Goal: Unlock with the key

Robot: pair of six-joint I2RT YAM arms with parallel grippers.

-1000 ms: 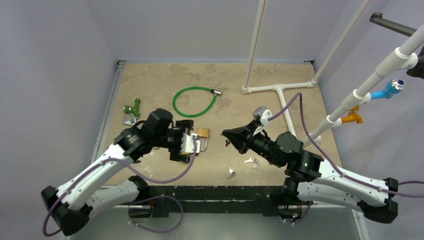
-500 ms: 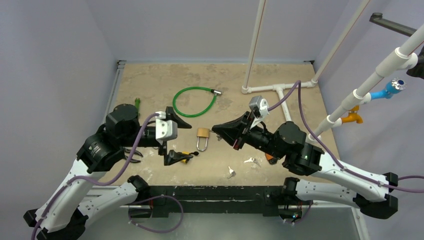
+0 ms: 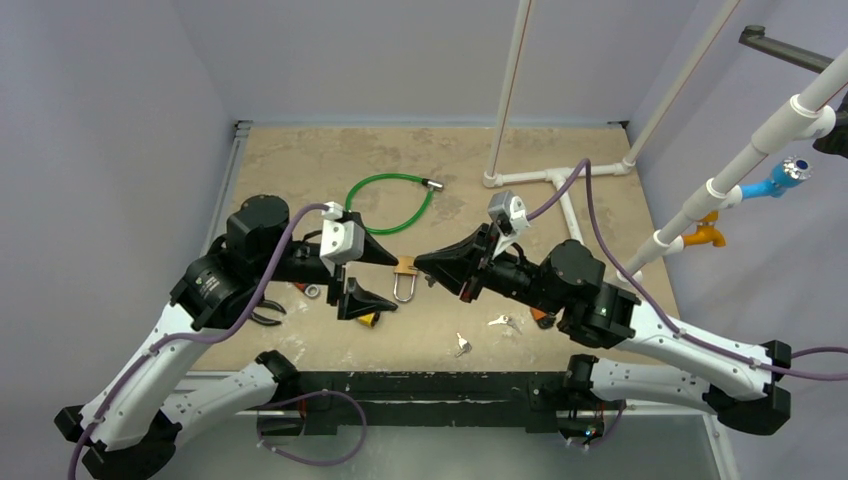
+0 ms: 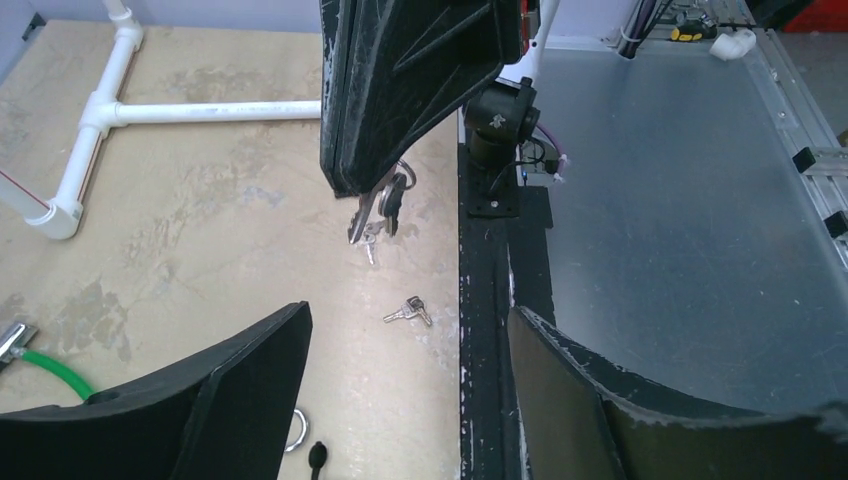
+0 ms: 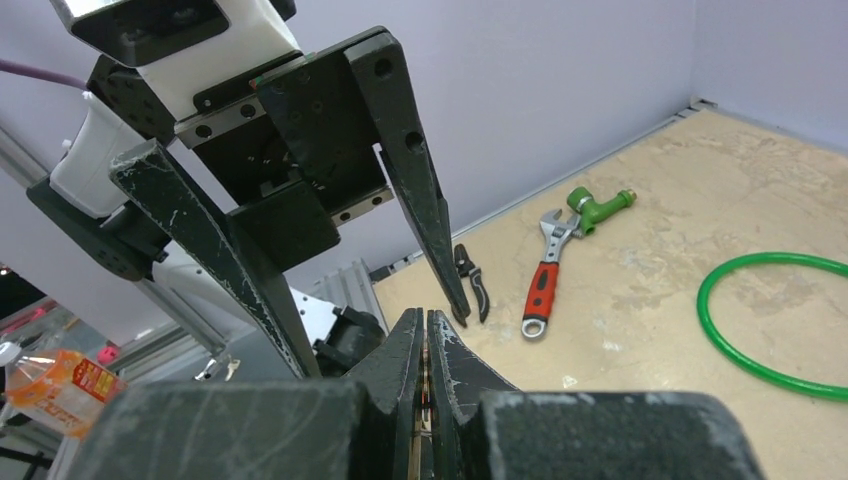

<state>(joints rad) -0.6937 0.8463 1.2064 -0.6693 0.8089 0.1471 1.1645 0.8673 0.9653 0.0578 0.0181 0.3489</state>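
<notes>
Lining-up step: the padlock (image 3: 405, 268) lies flat between the arms, the left gripper (image 3: 393, 281) open at it and gripping nothing, the right gripper (image 3: 424, 268) clamped on the key (image 4: 378, 212), which next needs careful aiming while the padlock is steadied.

Brass padlock (image 3: 406, 267), green cable (image 3: 385, 178)

Surface (image 3: 480, 170): matt beige board, mottled, with rough worn patches.
Padlock (image 3: 405, 267): brass-coloured body with a dull sheen; shackle of bright polished metal.
Key bunch (image 4: 378, 210): silvery, reflective metal.
Green cable (image 3: 388, 203): glossy plastic sheath with a metal end fitting.
Pipe frame (image 3: 560, 178): smooth white plastic, slightly glossy.
Fingers (image 5: 410, 170) of the left gripper (image 3: 396, 282): matt black plastic, scuffed and scratched pale along the edges.
Wrench (image 5: 545, 270): grey metal head, red coated handle.
Metal sheet (image 4: 680, 200): dull brushed finish.
</notes>
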